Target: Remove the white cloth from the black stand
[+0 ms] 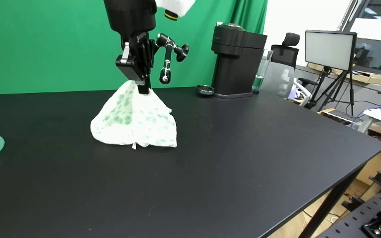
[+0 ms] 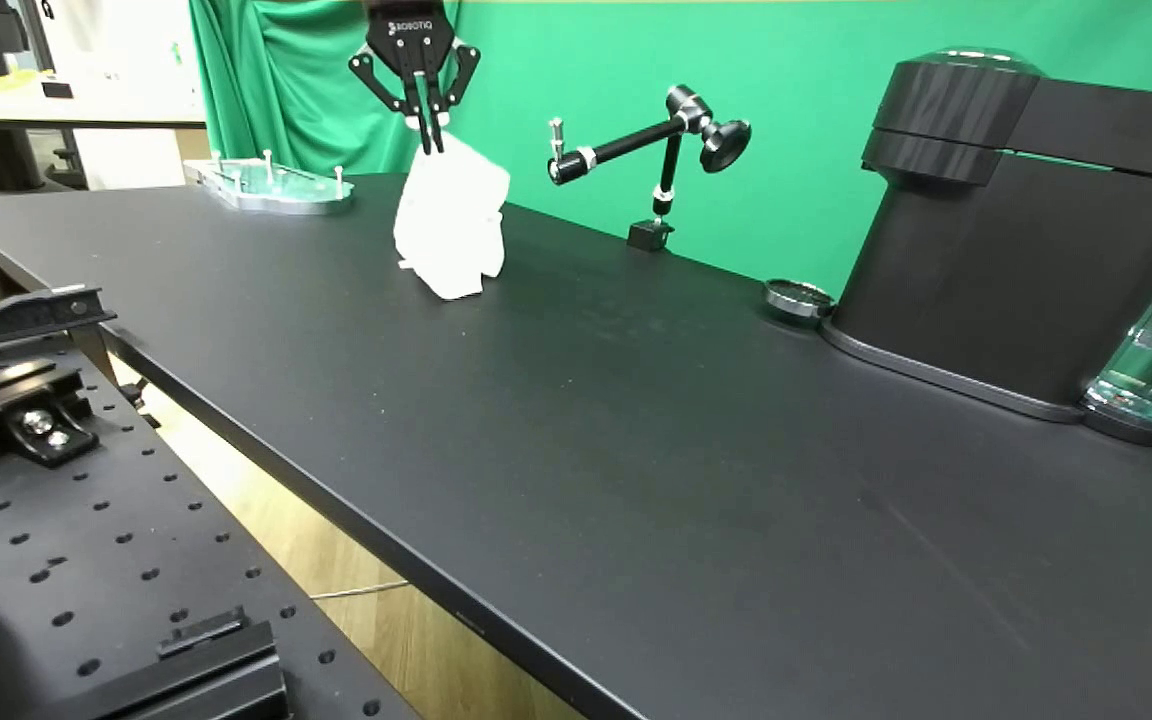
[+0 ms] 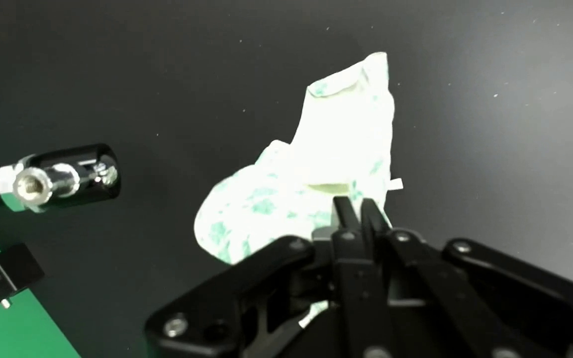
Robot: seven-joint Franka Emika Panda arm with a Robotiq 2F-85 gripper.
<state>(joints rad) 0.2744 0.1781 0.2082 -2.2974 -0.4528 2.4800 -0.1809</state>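
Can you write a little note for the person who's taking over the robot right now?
Gripper: shut on the white cloth.
Cloth: hangs below the gripper, beside the black stand (I take that to be the jointed holder by the green backdrop). Can't tell whether its lower edge touches the table.
Done: cloth is off the stand.
Left: probably just setting the cloth down and letting go.
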